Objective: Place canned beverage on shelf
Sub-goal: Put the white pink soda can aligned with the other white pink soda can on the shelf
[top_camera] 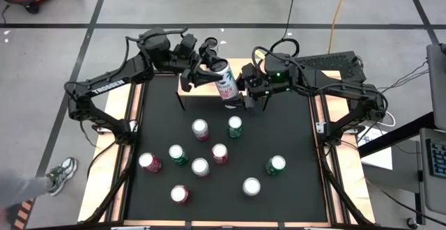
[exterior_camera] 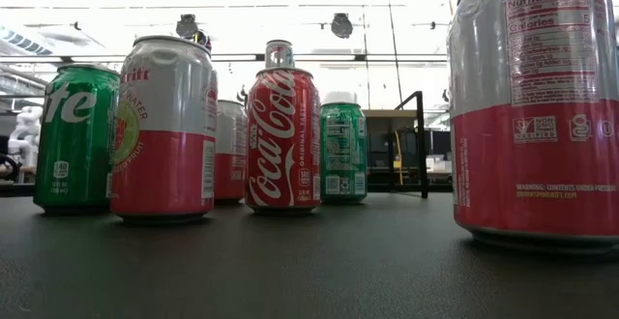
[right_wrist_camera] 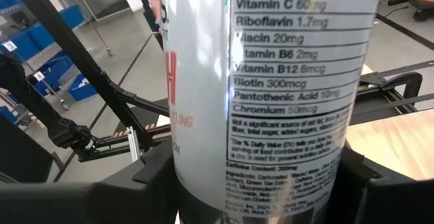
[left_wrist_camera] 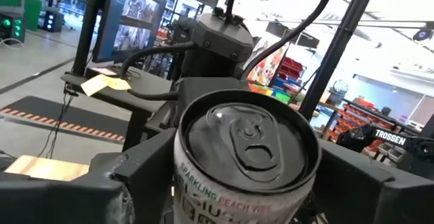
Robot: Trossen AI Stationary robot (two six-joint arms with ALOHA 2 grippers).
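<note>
A tall white can [top_camera: 225, 81] with red and green print is held in the air over the table's far middle, tilted, its top toward the far edge. My left gripper [top_camera: 208, 68] comes at it from the left and my right gripper [top_camera: 242, 93] from the right; both are shut on it. The can's top with its pull tab fills the left wrist view [left_wrist_camera: 247, 139], and its label side fills the right wrist view [right_wrist_camera: 285, 81]. The shelf [top_camera: 189, 83], a light-wood board on black legs, stands below and behind the can, reaching out to both sides of it, mostly hidden by the arms. My left gripper pinches the can's side wall just below its top rim [left_wrist_camera: 186, 183] between its two fingers [left_wrist_camera: 135, 176], coming from the table's left and far side. The can is clear of the table and tilted. My right gripper pinches the can's lower side wall [right_wrist_camera: 203, 183] between its two fingers [right_wrist_camera: 152, 180], coming level from the table's right and lying across the can. The can stands up past the fingers, clear of the table.
Several short cans stand upright on the black mat, among them a red one [top_camera: 201, 128], a green one [top_camera: 235, 125] and a green one to the right [top_camera: 276, 164]. In the low view a shelf leg [exterior_camera: 422, 145] shows behind the cans. A person's shoe [top_camera: 63, 173] is beside the table's left.
</note>
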